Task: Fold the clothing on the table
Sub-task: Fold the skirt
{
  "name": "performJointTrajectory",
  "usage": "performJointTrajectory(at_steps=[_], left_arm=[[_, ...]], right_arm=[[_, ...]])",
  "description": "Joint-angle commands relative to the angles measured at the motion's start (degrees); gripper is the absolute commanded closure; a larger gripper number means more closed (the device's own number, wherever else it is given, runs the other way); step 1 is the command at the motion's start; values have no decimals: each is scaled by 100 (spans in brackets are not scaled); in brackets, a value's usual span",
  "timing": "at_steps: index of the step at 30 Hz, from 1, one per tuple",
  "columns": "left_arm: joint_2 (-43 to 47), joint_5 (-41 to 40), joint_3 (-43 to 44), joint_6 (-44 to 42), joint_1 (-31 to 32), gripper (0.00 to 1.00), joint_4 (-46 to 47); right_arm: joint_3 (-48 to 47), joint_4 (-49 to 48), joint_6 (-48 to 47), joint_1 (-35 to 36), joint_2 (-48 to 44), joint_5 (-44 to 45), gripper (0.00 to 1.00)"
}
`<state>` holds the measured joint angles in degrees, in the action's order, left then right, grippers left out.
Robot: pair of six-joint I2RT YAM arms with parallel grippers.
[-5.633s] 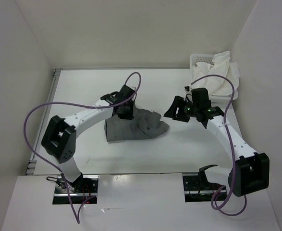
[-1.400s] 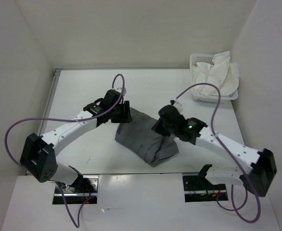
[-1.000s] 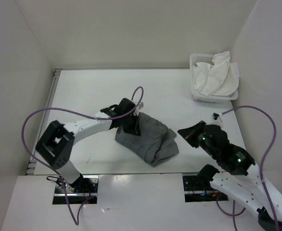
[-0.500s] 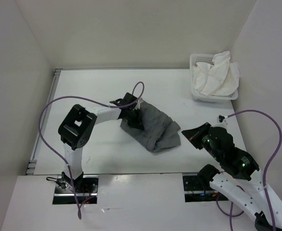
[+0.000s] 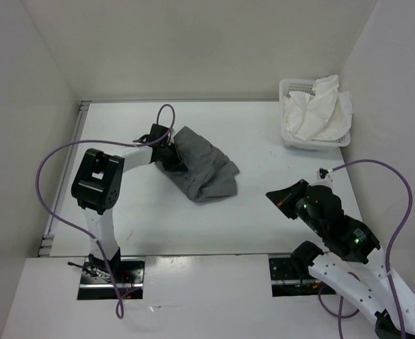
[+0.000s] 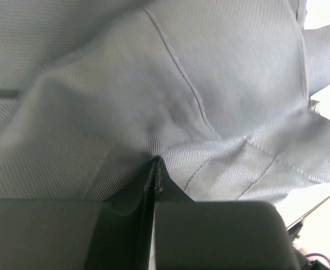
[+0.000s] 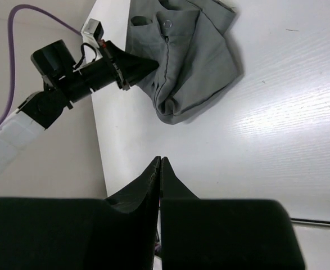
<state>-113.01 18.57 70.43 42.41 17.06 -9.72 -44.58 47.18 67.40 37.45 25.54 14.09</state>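
Left pincer (image 6: 154, 169): jaws pressed together on a pinch of the clothing (image 5: 203, 168), a fold of grey fabric puckering right at the tips. It gripped the garment in from its left edge.

Right pincer (image 7: 160, 164): jaws closed to a line, nothing between them. It hung over the near right of the bench (image 5: 264, 141), well apart from the garment.

The clothing lay left of centre on the bench, toward the far side. It was a rumpled grey heap, partly doubled over itself, with a seam and a small round fastener showing in the right wrist view. The basket (image 5: 292, 88) with its white cloth (image 5: 320, 113) sat at the far right corner, clear of the work.

My reading: the fold was in hand but not tidy, with a pinch inside the edges gripped and the layers uneven.

For the next move, I judged the right pincer would have to open, reach across and take the opposite edge, so the fabric could be drawn flat before folding.
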Motion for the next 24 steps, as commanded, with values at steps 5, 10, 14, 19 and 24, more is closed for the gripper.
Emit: performJointTrajectory(at_steps=[5, 10, 14, 19, 24], left_arm=[[2119, -353, 374, -567, 508, 43, -654], [4091, -1423, -64, -620, 509, 0, -960], [5207, -1882, -835, -568, 561, 0, -1427], [6700, -2024, -2021, -32, 562, 0, -1332], [8151, -2452, -2533, 249, 562, 0, -1208]], right_arm=[[-287, -778, -727, -27, 30, 6, 93], [-684, -1052, -1482, -80, 92, 182, 88], [-597, -1123, -1668, -80, -119, 182, 83], [-280, -1009, -1668, -80, -523, 234, 79], [-227, -956, -1668, -80, -726, 235, 74]])
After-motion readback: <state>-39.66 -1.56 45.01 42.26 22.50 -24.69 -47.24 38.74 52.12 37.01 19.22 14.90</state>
